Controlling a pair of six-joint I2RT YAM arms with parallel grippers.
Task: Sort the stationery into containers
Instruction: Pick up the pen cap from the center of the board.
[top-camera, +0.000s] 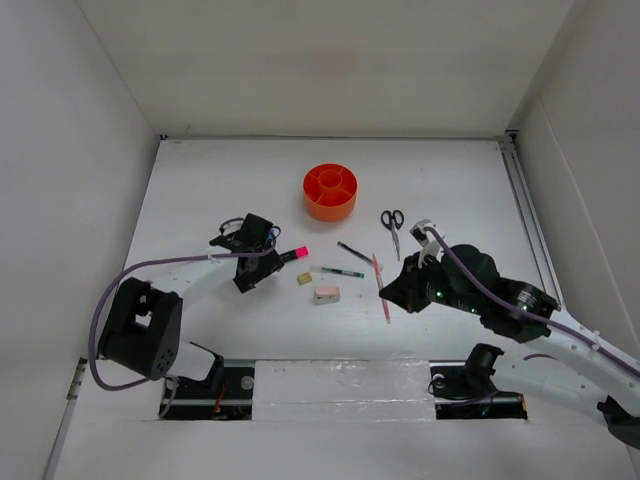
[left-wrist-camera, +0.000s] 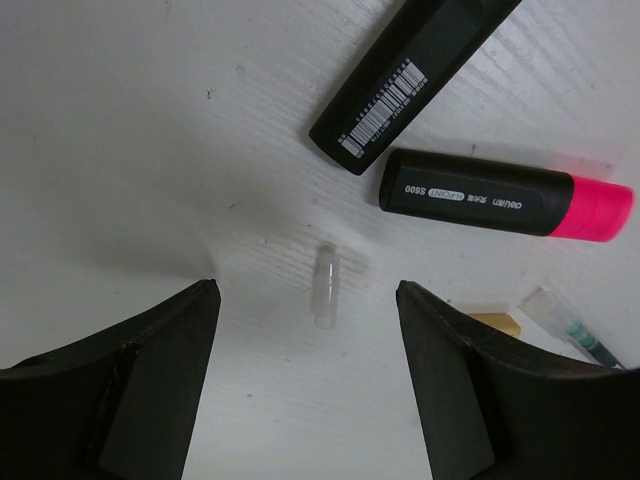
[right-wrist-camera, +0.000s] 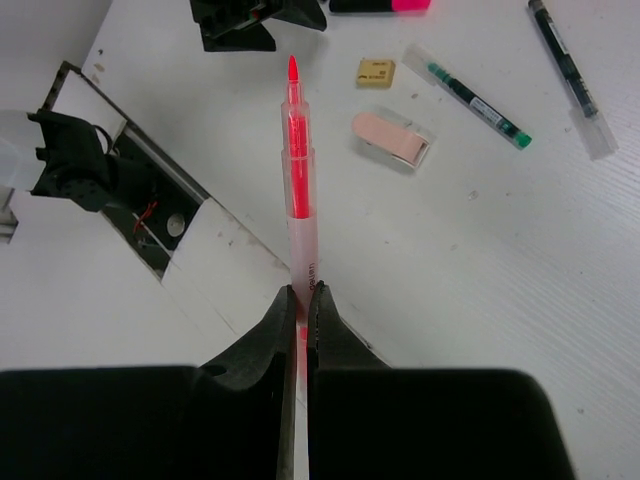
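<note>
The right hand (right-wrist-camera: 300, 300) is pinched tight on the middle of the pink-red pencil (right-wrist-camera: 297, 170). Its two fingers are almost together, with only the clear barrel between them. The pencil runs crosswise to the fingers, its red point aimed toward the far side of the counter. The pencil is held up off the counter.

In the right wrist view, the pinkish eraser (right-wrist-camera: 392, 138) lies just to the right of the pencil shaft, with the tan eraser (right-wrist-camera: 375, 72) beyond it. Further right are the green-tipped pen (right-wrist-camera: 478, 100) and the dark pen (right-wrist-camera: 565, 70), apart from each other.

The left hand (left-wrist-camera: 305, 290) is spread wide and holds nothing. A small clear cap (left-wrist-camera: 326, 285) lies on the counter between its fingers, touching neither. Just ahead of the fingertips lies the pink-capped highlighter (left-wrist-camera: 500, 195), and a second black highlighter (left-wrist-camera: 410, 80) lies close beyond it – its cap is out of view.

The orange organiser (top-camera: 330, 192) stands at the far middle of the counter, well apart from both hands. The scissors (top-camera: 392, 228) lie to its right.
</note>
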